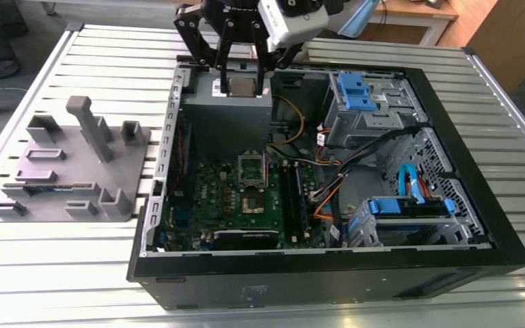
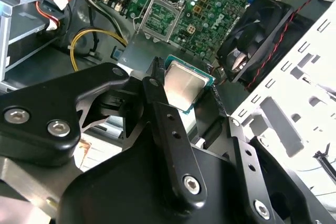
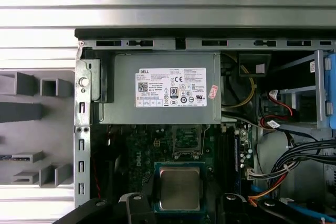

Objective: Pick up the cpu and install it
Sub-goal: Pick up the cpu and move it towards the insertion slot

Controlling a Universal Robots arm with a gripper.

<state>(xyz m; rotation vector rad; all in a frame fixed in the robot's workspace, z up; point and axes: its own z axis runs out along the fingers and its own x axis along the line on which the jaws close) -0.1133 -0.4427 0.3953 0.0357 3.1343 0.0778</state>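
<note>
Carry step: the end effector (image 1: 241,86) clamps the cpu (image 3: 180,188) by its edges, aloft over the case's (image 1: 335,277) far end, short of the socket (image 3: 186,140). Seating likely demands square alignment and a gentle descent.

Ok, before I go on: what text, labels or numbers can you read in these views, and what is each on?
White label on the power supply: rows of print and marks, too small to quote reliably.
Pink sticker beside that label: unreadable.
White lettering on the motherboard: too faint to quote.
Metal top of the cpu, held in the tool: no readable marking.
</note>
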